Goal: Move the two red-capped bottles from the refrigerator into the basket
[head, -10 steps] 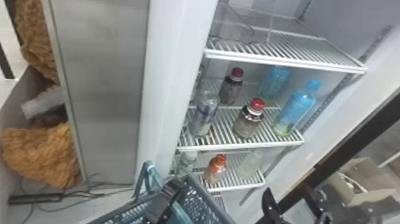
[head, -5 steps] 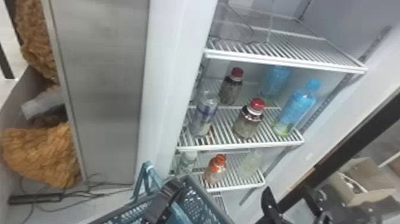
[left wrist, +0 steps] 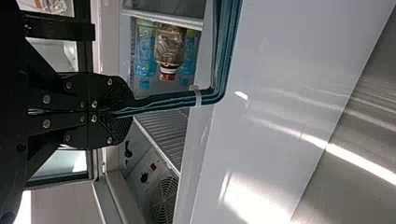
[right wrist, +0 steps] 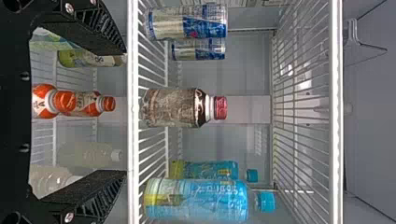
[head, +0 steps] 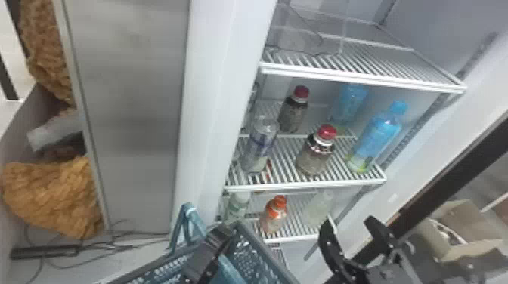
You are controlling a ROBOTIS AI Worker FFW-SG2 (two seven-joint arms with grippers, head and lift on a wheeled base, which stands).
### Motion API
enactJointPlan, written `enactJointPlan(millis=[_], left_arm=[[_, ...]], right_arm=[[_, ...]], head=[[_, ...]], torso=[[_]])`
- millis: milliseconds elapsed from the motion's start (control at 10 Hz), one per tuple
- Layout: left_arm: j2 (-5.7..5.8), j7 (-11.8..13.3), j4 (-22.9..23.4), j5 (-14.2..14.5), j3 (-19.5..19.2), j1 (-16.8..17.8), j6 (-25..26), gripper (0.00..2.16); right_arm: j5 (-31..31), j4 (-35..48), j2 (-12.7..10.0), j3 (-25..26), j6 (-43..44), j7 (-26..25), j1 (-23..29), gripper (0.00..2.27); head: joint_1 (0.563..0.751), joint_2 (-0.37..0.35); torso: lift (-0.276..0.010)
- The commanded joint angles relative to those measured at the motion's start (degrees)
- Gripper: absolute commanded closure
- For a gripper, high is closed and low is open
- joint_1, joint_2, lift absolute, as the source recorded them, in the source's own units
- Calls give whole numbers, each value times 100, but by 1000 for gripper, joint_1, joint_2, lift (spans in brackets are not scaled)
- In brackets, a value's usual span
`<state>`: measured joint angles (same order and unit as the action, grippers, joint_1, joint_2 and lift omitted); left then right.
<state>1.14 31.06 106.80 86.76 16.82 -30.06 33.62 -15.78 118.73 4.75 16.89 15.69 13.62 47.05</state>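
“Since you have the head view up, where are the two red-capped bottles?”

“Both stand on one wire shelf in the refrigerator point(head: 427, 124): the nearer bottle point(head: 313, 156) close to the front edge, the farther bottle point(head: 293, 113) behind it and toward the robot's left.”

“What's around them?”

“A silver-and-blue can point(head: 260, 147) just left of the nearer one, and a blue-capped bottle point(head: 378, 138) to its right. On the shelf below there's an orange-capped bottle point(head: 274, 217).”

“And the right claw point(head: 349, 224)?”

“Wide, its two fingers well apart, in front of the refrigerator.”

“How about the left claw point(head: 209, 251)?”

“Narrow, pinched on the basket's teal handle point(left wrist: 173, 99), as the left wrist view makes plain.”

“Anything in the basket point(head: 260, 251)?”

“It runs off the bottom edge, so I can't fairly say what it holds.”

“Farther out?”

“A fluffy brown bundle point(head: 53, 196) lies beyond the metal panel point(head: 132, 113) on the left; over on the right sits an open cardboard box point(head: 457, 230).”
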Motion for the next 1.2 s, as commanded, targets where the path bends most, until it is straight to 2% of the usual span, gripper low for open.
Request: enactJointPlan(millis=[0, 300, 500, 1100], left_arm=[[0, -13, 0, 8, 9, 25, -2, 1204], [9, -30, 0, 31, 21, 25, -2, 1204], [18, -48, 0, 111, 32, 11, 26, 1204], [27, -56, 0, 122, 44, 25, 12, 1204]], right_arm=[[58, 101, 0, -10, -331, 1, -177, 96], [196, 31, -70, -55, -823, -8, -711, 96], [207, -307, -88, -124, -879, -61, -1161, 96], [207, -405, -114, -204, -1526, -369, -1963, 98]], head=[[695, -350], [695, -350], [695, -350], [695, -350]], torso=[[0], [0], [0], [0]])
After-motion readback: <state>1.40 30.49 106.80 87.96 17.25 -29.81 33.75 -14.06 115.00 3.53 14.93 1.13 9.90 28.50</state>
